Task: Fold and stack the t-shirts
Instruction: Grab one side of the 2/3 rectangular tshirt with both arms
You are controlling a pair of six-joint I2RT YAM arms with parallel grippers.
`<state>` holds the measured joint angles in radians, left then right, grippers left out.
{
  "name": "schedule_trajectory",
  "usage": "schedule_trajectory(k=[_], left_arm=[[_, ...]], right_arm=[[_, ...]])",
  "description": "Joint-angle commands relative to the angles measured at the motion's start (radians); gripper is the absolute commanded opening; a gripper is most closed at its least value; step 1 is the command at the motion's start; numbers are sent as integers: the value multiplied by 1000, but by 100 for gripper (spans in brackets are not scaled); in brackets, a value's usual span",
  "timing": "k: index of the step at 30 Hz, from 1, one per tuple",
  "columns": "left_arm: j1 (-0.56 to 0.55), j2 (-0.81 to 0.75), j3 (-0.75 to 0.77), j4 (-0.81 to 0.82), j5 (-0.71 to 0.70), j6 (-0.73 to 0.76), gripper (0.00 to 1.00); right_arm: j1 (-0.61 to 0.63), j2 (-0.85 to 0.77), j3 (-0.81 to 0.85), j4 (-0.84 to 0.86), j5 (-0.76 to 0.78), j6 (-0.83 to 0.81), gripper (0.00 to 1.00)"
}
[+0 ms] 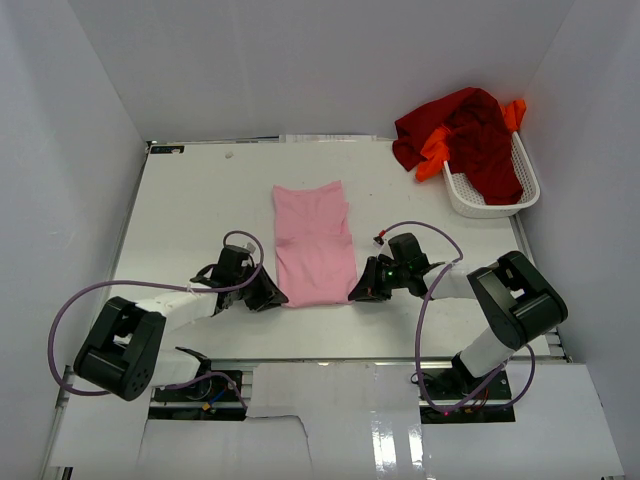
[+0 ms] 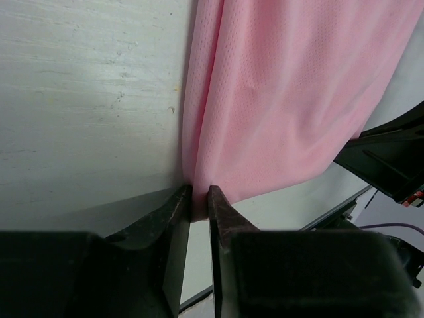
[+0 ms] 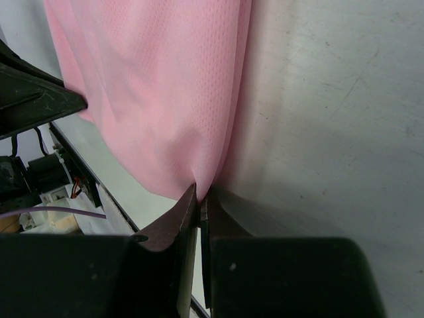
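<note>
The light pink t-shirt [image 1: 313, 245] lies folded into a long strip in the middle of the white table [image 1: 200, 200]. At its near left corner my left gripper [image 1: 275, 297] has its fingers pinched on the pink cloth [image 2: 291, 99], the hem sitting between the tips [image 2: 200, 202]. At the near right corner my right gripper [image 1: 358, 293] is shut tight on the pink shirt [image 3: 165, 86], with the fold caught between its tips [image 3: 200, 199]. The dark red t-shirt [image 1: 480, 135] and the bright orange one [image 1: 435, 155] lie crumpled over the basket at the back right.
The white mesh basket [image 1: 480, 205] stands at the table's far right edge under the two heaped shirts. White walls close in the table on three sides. Purple cables [image 1: 425, 300] loop from both arms near the front edge.
</note>
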<state>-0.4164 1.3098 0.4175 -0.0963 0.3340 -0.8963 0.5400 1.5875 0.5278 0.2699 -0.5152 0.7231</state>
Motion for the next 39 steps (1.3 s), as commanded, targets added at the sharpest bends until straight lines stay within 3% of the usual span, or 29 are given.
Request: schedule_trajectory(k=[1,4,6,7,8,9,16,24,33,39], left_arm=[[-19,52,-85,-175,-95,36,33],[-19,36,-100,-175,-96,33,34],[-21,36,-108,-175,-102,30,31],[-21,37,-109,-169,-102,30,22],[-21,43,-109,-168,-104,28,1],[-21,48,-106,-166,-104,28,0],[-21,26,-79,-177,-53,40,0],[-21,-52,-10,-295,-1,60,0],[-33,-124,-28,-319,73,30,0],[-33,-89,61,-361,65,56,0]], right_arm=[[8,-3,14,-15,9,-21,8],[8,0,11,-9,7,-19,8],[9,2,11,-8,6,-19,8],[8,2,11,-6,6,-19,8],[9,2,12,-6,4,-19,8],[9,0,12,-8,3,-19,8],[18,-75,46,-139,38,-76,8],[74,-181,80,-334,80,-120,8],[150,-284,3,-409,80,-90,8],[193,-354,-9,-455,135,-68,8]])
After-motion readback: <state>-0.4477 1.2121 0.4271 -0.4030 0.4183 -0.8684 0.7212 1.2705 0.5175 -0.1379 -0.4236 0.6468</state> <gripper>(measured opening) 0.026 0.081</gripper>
